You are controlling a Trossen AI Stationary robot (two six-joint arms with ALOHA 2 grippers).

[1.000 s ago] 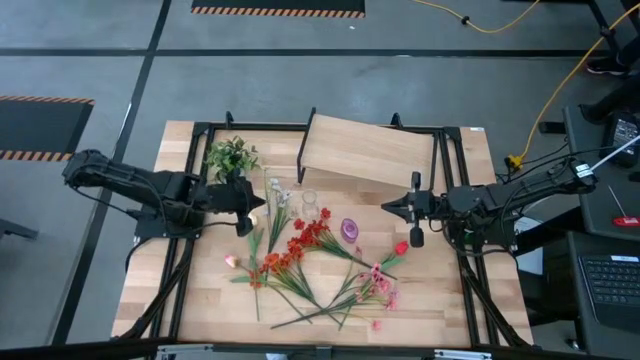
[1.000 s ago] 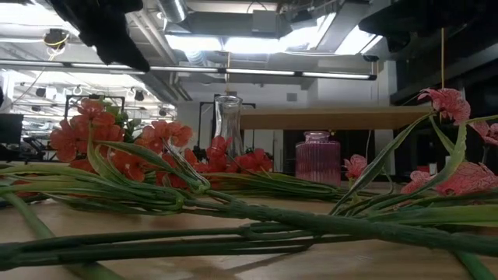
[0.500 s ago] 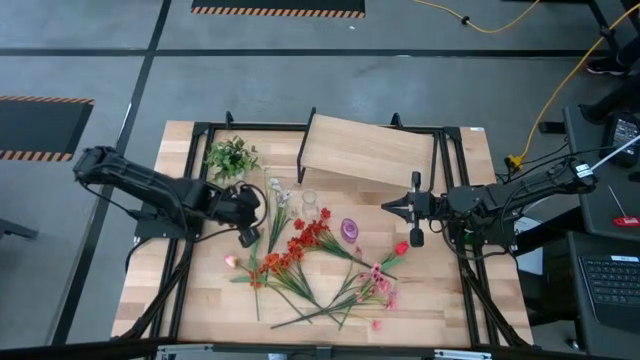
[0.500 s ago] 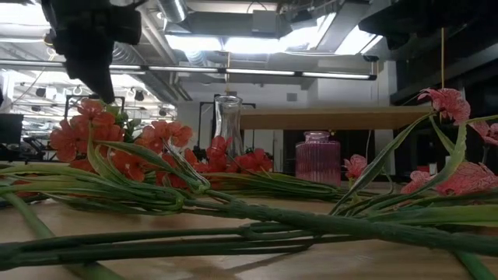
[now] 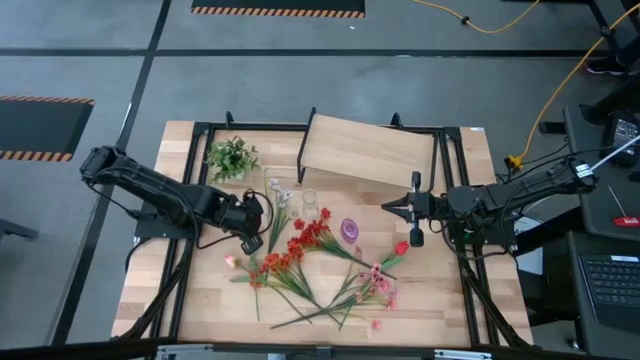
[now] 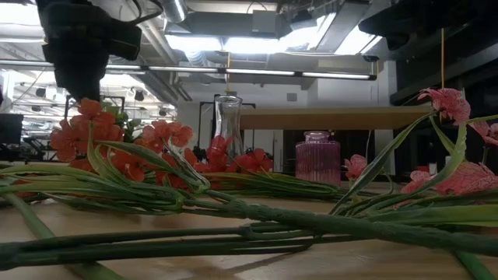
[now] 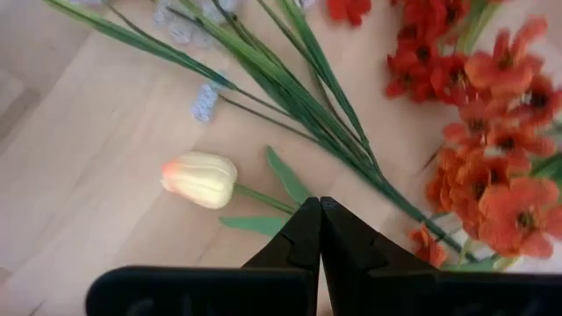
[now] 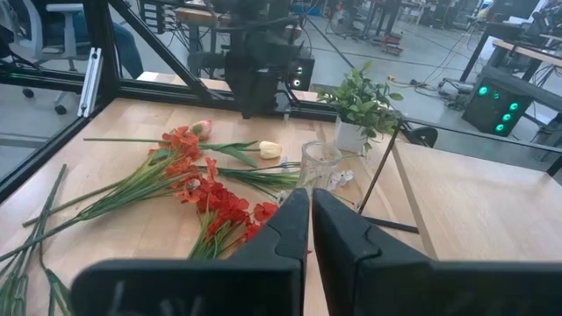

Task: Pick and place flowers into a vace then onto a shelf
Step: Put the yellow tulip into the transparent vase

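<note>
- The left gripper (image 5: pixel 250 241) hangs over the left part of the desk (image 5: pixel 200 310), above the left edge of the flowers (image 5: pixel 310 262); its wrist view shows the fingers pressed together, holding nothing.
- That same wrist view shows what the overhead one barely does: a pale yellow tulip (image 7: pixel 200 179) on a green stalk lying just beside the closed fingertips, with orange blooms (image 7: pixel 496 189) to one side.
- The right gripper (image 5: pixel 392 208) waits at the right of the desk, fingers closed and empty in its own view.
- The flowers lie loose across the near middle of the desk.
- The clear glass vase (image 5: pixel 309 202) stands empty beyond them, a pink jar (image 5: pixel 349 229) to its right.
- The low view alone shows vase (image 6: pixel 227 124) and jar (image 6: pixel 317 157) upright.
- The shelf (image 5: pixel 368 153) stands at the far middle, a leafy green tuft (image 5: pixel 231 157) to its left.
</note>
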